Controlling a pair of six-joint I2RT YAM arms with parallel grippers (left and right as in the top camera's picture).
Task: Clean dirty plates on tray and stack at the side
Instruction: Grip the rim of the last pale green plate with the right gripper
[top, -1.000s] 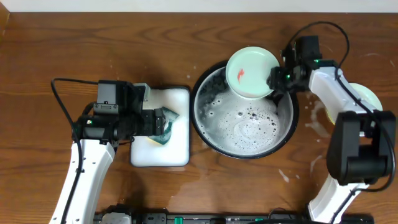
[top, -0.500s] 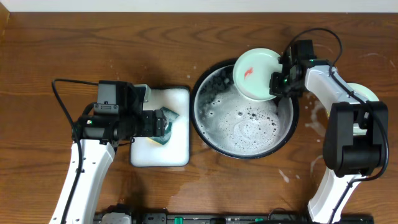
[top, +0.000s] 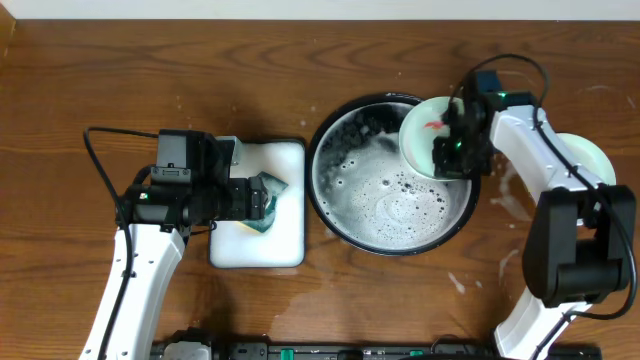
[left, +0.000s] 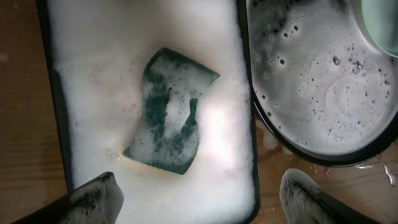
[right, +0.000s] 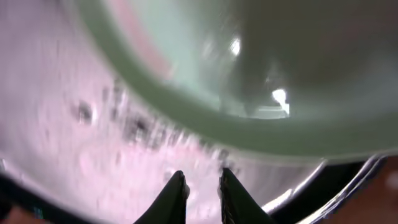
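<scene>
The tray (top: 330, 200), a big black basin of soapy water, sits mid-table. One pale mint dirty plate (top: 425, 135) with a red smear lies at the basin's right rim. My right gripper (top: 452, 150) is right at it. In the right wrist view its fingers (right: 202, 180) are nearly together with only foam between them, and the blurred plate (right: 280, 74) lies just beyond the tips. My left gripper (top: 250, 200) hovers open and empty over the green sponge (top: 272, 186) in the white sponge tray (top: 285, 160).
Another pale plate (top: 592, 155) lies on the table at the right, partly under my right arm. Water splashes (top: 510, 195) mark the wood beside the basin. In the left wrist view the sponge (left: 168, 112) lies in foam, with the basin rim (left: 311, 155) close on the right.
The mint plate has moved from the basin's far rim to its right side, with my right gripper moving along with it. The left arm has not moved.
</scene>
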